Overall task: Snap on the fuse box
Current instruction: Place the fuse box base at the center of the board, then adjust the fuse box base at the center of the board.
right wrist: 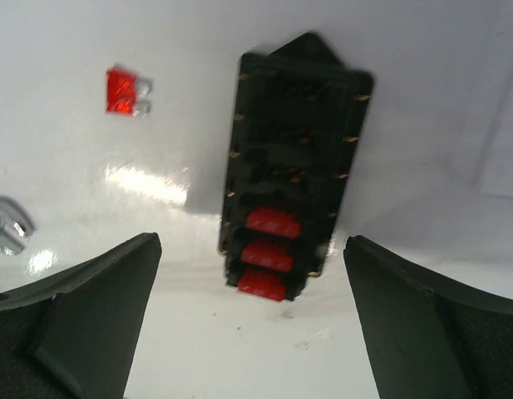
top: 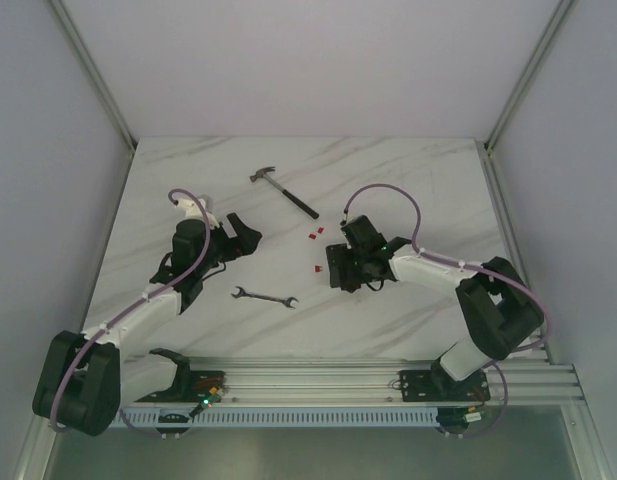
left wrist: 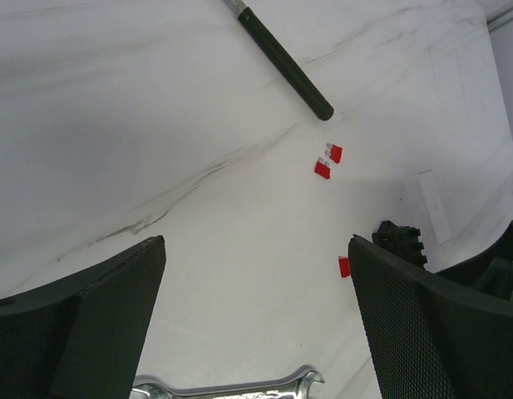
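My left jaws stand wide and empty, well left of the fuse box (right wrist: 294, 158); the wrench (top: 265, 296) lies left of the box too, and the hammer (top: 284, 190) lies beyond it to the left; three loose red fuses (left wrist: 323, 169) sit just left of the box. The box lies flat on the counter (top: 408, 170) right ahead of my right jaws, which are spread and grasp nothing; three seated fuses (right wrist: 273, 223) fill its near slots, and the far slots look bare. I judge the next fuse should be pinched by its flat sides, squared blades-down over a bare slot, then pressed straight; a tilt could jam it or shove the unheld box.
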`<state>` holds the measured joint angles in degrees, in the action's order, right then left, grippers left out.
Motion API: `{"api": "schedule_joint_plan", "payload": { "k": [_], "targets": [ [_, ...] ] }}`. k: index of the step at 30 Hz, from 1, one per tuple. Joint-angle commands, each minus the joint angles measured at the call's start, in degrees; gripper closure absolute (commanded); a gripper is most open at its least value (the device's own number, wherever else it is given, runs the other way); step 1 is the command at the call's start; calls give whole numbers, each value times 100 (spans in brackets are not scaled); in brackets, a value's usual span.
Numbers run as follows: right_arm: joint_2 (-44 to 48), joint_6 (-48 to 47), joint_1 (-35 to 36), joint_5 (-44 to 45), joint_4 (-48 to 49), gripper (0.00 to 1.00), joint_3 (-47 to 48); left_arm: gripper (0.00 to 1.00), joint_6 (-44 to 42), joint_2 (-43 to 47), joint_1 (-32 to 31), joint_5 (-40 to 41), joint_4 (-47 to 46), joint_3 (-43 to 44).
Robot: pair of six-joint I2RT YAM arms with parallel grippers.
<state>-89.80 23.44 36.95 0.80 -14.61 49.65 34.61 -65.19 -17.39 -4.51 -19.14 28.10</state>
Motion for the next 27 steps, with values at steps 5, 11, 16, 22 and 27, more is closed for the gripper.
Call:
{"api": "schedule_joint_plan", "payload": {
  "k": [5, 11, 16, 22, 27],
  "targets": [
    [-326, -241, 564, -475, -104, 0, 293, 0, 59, -49, -46, -202, 86, 205],
    [-713, -429, 919, -663, -28, 0, 750, 0, 46, 46, -48, -197, 185, 198],
    [-777, -870, 1060, -738, -361, 4, 1160, 0, 2, 85, -46, -142, 275, 219],
    [-470, -1916, 1060, -571, -1107, 11, 1807, 0, -151, 166, -48, 100, 453, 246],
    [-769, -2352, 802, -19, -1175, 8, 2313, 0, -175, 220, -48, 314, 574, 246]
  ]
}}
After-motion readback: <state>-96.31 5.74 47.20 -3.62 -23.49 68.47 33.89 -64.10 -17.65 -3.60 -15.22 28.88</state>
